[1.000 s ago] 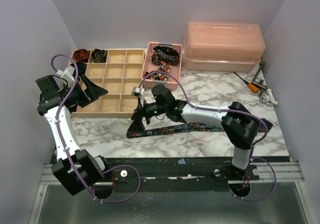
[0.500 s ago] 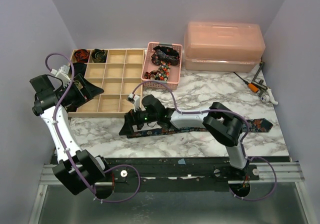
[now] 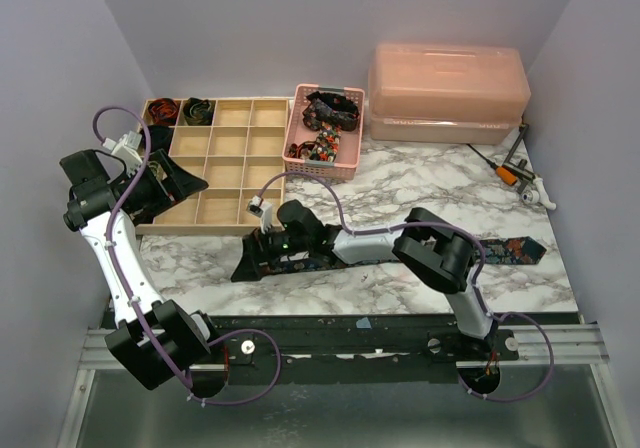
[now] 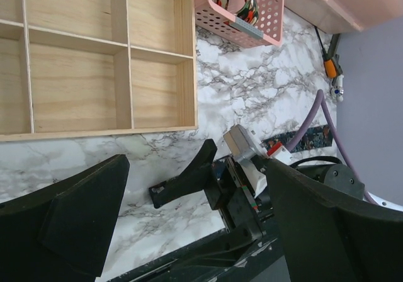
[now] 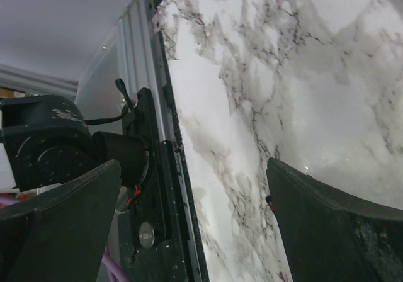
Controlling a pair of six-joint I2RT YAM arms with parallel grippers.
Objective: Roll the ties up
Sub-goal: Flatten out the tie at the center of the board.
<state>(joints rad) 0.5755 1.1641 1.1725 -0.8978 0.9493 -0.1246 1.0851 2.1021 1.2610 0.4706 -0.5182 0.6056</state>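
A dark floral tie [image 3: 510, 252] lies flat along the front of the marble table; my right arm hides its middle and left end. My right gripper [image 3: 245, 264] is low over the table near the tie's left end. It is open, with bare marble between its fingers in the right wrist view [image 5: 192, 165]. My left gripper [image 3: 195, 180] is open and empty above the wooden organizer's front left corner. The left wrist view [image 4: 195, 163] shows a right finger [image 4: 182, 182] and a piece of the tie [image 4: 308, 137]. Coiled ties [image 3: 198, 111] sit in the organizer's back left compartments.
The wooden organizer [image 3: 225, 208] stands at the back left. A pink mesh basket [image 3: 300, 158] holding more ties is beside it. A pink lidded box [image 3: 447, 93] is at the back right, with tools [image 3: 515, 173] near the right edge. The table's front rail [image 5: 157, 187] is close to my right gripper.
My right gripper has moved left and toward the front along the tie, with the arm stretching out low. My left gripper has drawn back slightly to the left.
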